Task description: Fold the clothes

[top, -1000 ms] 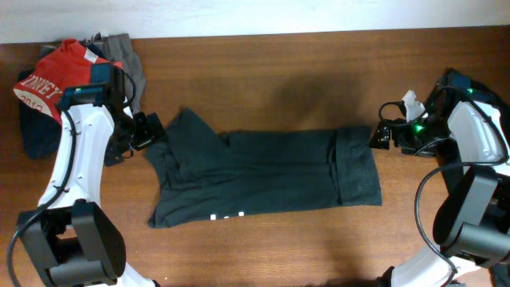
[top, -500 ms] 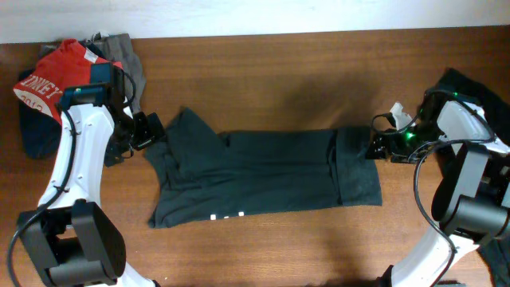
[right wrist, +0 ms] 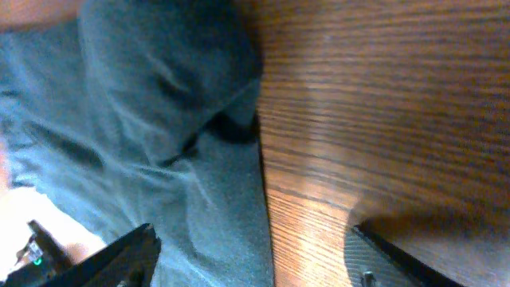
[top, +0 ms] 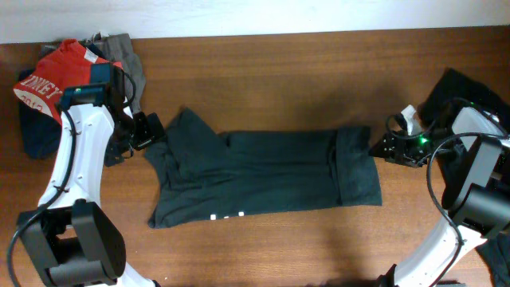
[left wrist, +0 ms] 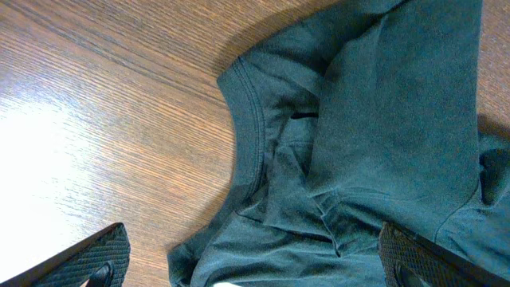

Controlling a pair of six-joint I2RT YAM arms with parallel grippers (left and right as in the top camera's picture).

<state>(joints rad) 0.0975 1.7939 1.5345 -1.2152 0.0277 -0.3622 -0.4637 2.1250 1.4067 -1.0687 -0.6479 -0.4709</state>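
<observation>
A dark T-shirt [top: 263,171] lies partly folded across the middle of the table, with a sliver of white lettering [top: 227,216] at its front edge. My left gripper [top: 147,130] hovers at the shirt's left end. In the left wrist view it [left wrist: 255,271] stands wide open over the collar [left wrist: 247,127], holding nothing. My right gripper [top: 381,148] sits at the shirt's right edge. In the right wrist view it [right wrist: 255,267] is open, one finger [right wrist: 119,259] over the cloth [right wrist: 159,143] and the other over bare wood.
A heap of clothes sits at the back left: a red one with white lettering [top: 48,76], a grey one [top: 127,56] and a navy one [top: 36,131]. A black garment [top: 450,88] lies at the right edge, behind the right arm.
The right gripper has shifted a little toward the front along the shirt's right edge and its jaws have narrowed somewhat. The left arm and the shirt have stayed still.
</observation>
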